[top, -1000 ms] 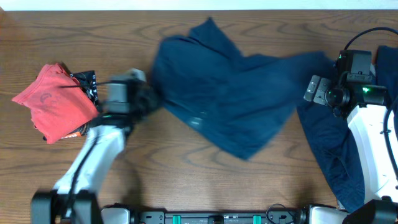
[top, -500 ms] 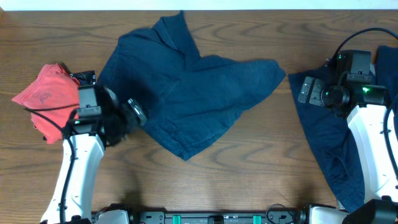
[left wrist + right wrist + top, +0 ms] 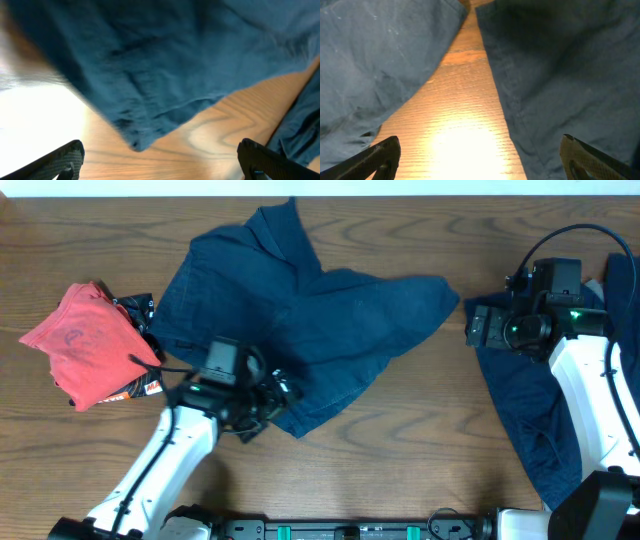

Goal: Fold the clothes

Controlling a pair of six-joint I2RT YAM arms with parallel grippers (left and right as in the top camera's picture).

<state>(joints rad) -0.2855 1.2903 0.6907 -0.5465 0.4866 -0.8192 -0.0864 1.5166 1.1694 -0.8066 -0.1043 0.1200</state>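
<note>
The navy shorts (image 3: 300, 320) lie crumpled and spread across the middle of the table. A second navy garment (image 3: 520, 415) lies at the right, partly under my right arm. My left gripper (image 3: 277, 393) is at the shorts' near edge; it is open, and in the left wrist view the gripper (image 3: 162, 165) holds nothing, with a corner of the shorts (image 3: 150, 85) just ahead of it. My right gripper (image 3: 476, 325) is open between the two garments. In its wrist view the gripper (image 3: 480, 160) hangs over bare wood with navy cloth (image 3: 570, 75) on either side.
A red cloth (image 3: 85, 345) with a black printed piece (image 3: 140, 315) beside it lies at the far left of the wooden table (image 3: 420, 440). The far table edge runs close behind the shorts' top corner.
The shorts were dragged left and then let go by the left gripper, which opened. The left arm swung right along the shorts' near edge. The right gripper shifted slightly left.
</note>
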